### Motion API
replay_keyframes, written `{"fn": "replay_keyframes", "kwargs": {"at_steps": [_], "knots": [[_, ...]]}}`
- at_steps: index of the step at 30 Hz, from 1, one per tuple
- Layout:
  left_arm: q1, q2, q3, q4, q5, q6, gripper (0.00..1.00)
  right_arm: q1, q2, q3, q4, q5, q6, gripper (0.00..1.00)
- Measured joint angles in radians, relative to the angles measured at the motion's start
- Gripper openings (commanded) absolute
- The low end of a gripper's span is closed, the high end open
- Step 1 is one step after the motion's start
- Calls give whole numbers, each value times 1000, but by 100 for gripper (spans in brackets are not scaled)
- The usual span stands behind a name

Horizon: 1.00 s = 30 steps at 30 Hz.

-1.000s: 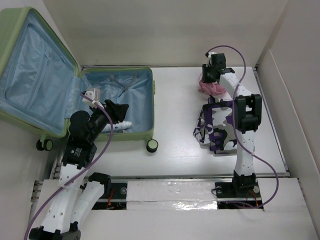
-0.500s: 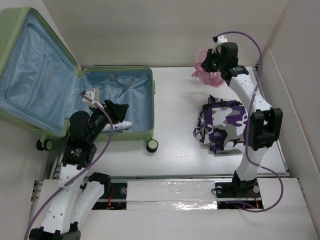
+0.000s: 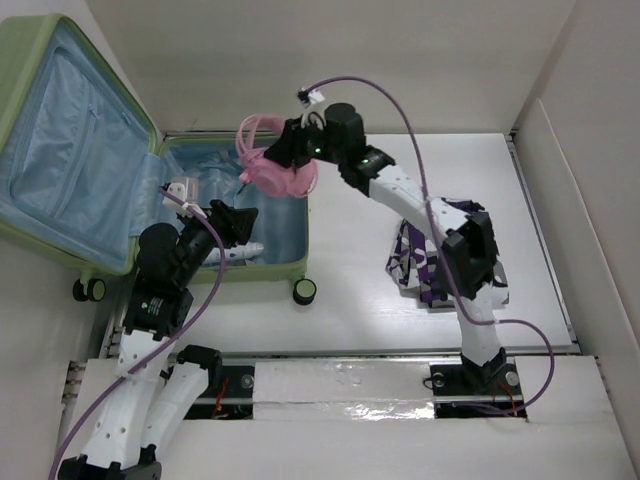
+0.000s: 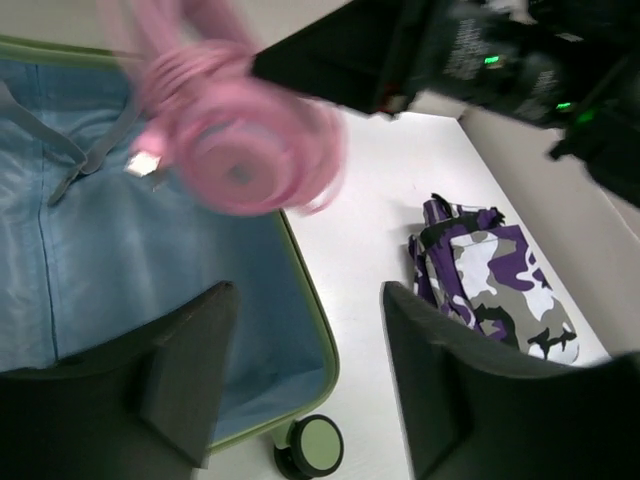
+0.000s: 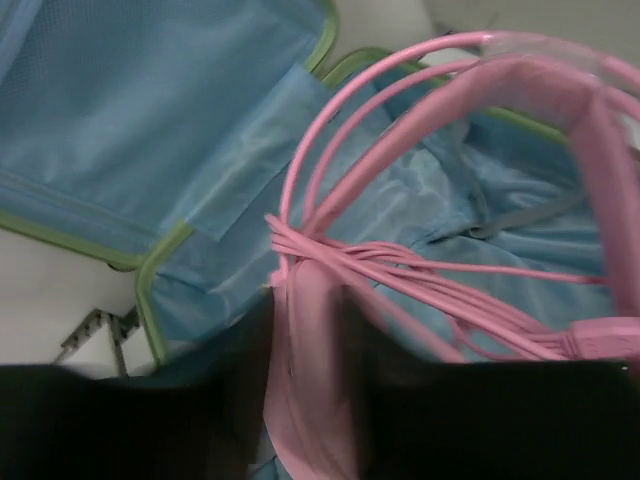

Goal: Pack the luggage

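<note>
Purple camo bag [image 4: 490, 290] on white table [image 3: 350, 275]

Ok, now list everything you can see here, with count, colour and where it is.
luggage: one, pale green with blue lining, open, at the table's left
pink headphones: one pair, wrapped in their cable, held in the air over the luggage's right edge
camouflage bag: one, purple, white and grey, on the table, right side
white item: one, in the luggage's near corner; too small to identify
table: one, white
left gripper: black, open, over the luggage
right gripper: black, shut on the headphones
</note>
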Motion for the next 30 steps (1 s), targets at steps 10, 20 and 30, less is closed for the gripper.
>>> {"fn": "replay_keyframes", "kwargs": {"at_steps": [10, 20, 30], "knots": [[0, -2, -6, 0, 0, -5, 71, -102, -120, -256, 142, -64, 104, 31], [-66, 222, 87, 88, 175, -108, 0, -492, -842, -972, 312, 46, 149, 0], [-857, 917, 585, 147, -237, -115, 61, -662, -1252, -1012, 93, 179, 69, 42]]}}
